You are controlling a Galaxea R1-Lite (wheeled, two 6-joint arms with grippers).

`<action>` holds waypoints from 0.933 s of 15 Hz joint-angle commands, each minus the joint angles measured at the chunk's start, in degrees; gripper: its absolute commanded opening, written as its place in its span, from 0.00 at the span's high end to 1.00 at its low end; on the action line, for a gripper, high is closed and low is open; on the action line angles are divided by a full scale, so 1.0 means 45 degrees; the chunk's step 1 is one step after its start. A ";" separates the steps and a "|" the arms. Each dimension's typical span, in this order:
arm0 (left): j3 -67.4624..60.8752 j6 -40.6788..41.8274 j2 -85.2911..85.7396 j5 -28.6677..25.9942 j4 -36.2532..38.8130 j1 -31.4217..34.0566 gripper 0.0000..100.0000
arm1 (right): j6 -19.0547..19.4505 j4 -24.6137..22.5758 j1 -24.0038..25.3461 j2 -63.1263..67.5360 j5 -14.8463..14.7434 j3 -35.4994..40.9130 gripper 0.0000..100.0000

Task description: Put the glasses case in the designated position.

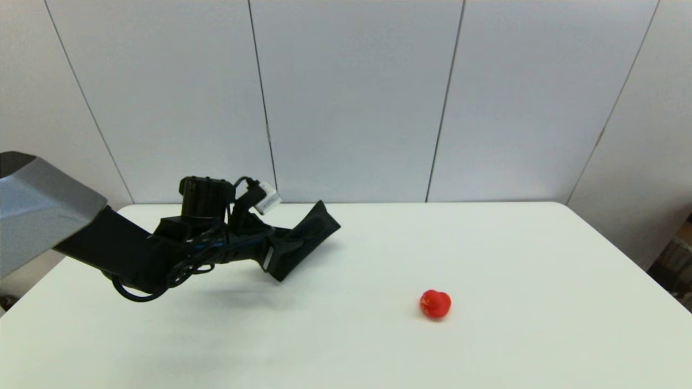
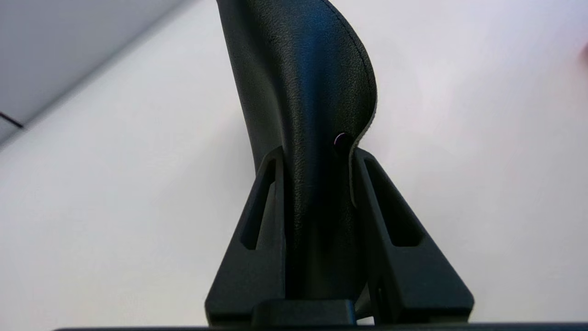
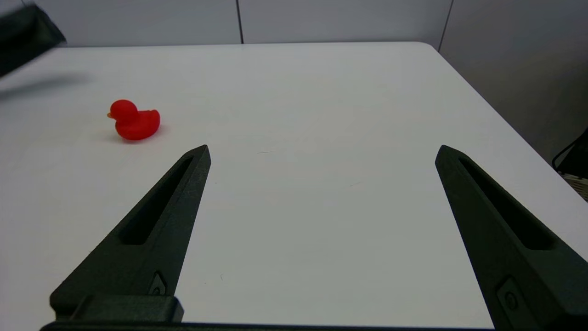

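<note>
Closest in, the right end effector (image 3: 321,156) hovers high over the near right of the white surface (image 1: 486,351), fingers spread wide with nothing between them. It's out of the head view altogether, so I read it as parked, leaving the lane free for the other arm.

A little farther out, the red rubber duck (image 1: 435,303) stands alone on the surface, right of centre, beak turned toward the robot's left in the right wrist view. It's well apart from the action and touching nothing; it looks like a bystander, not part of this job.

Now the working side! The left end effector (image 1: 284,251) reaches in from the left, carried clear above the surface, with its shadow lying on the white below. Its fingers (image 2: 257,220) are clamped narrow on one end of the glasses case (image 1: 311,235), and the black pouch juts out past the fingertips, tilted up toward the back wall (image 1: 351,97). In the left wrist view the snap stud (image 2: 341,139) sits right at the fingertip line and the curved flap edge bows outward, which suggests soft material pinched flat.

The case is airborne over the left-centre of the surface, not yet set down. Judging by the height, this is the carry stage. The target patch has no marking, so I can't tell how near it is.
</note>
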State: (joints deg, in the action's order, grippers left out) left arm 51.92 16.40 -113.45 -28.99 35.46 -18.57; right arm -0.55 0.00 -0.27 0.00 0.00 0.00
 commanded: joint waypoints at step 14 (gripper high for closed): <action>0.3619 -0.5401 0.2359 0.2438 -0.3037 -0.1441 1.00 | 0.0024 0.0000 0.0001 0.0020 0.0000 0.0000 0.00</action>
State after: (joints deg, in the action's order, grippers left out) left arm 66.01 -7.74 -102.86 -18.02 21.60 -23.37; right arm -0.52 0.00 -0.27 0.00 0.00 0.00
